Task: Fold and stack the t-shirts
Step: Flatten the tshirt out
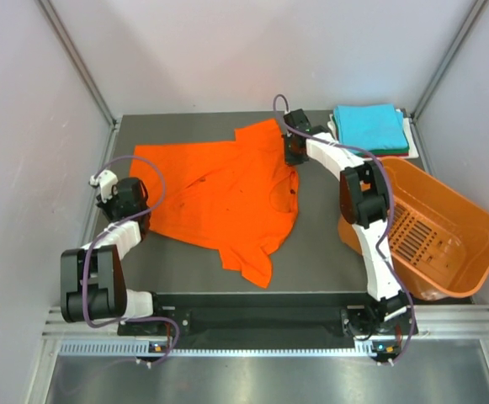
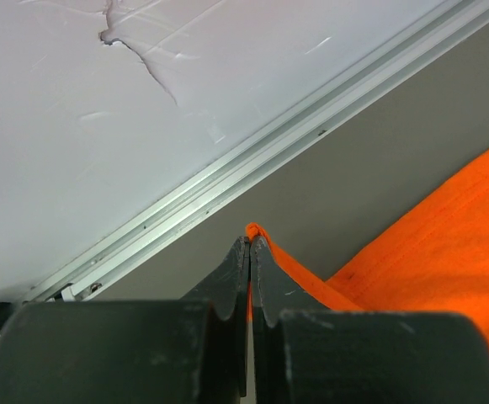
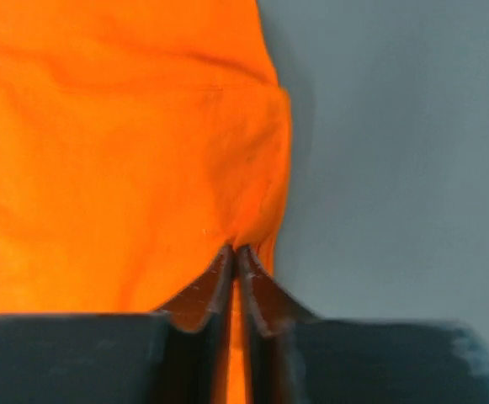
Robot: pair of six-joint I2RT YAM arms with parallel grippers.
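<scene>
Orange t-shirt (image 1: pixel 219 198) lies spread and rumpled, front up, on the dark grey worktop (image 1: pixel 320 252), filling its left and middle part; one sleeve points to the near edge and another to the far side. The left claw (image 2: pixel 251 244) is pressed together on a fold of the shirt's left edge, a small peak of orange cloth standing out past its tips, close to the rail along the left wall. The right claw (image 3: pixel 234 252) pinches the shirt's right edge, with bare worktop just beside it; cloth shows between its closed jaws. A turquoise t-shirt (image 1: pixel 369 126), folded square, sits in the far right corner; an orange slotted basket (image 1: pixel 480 244) stands tilted at the right.
</scene>
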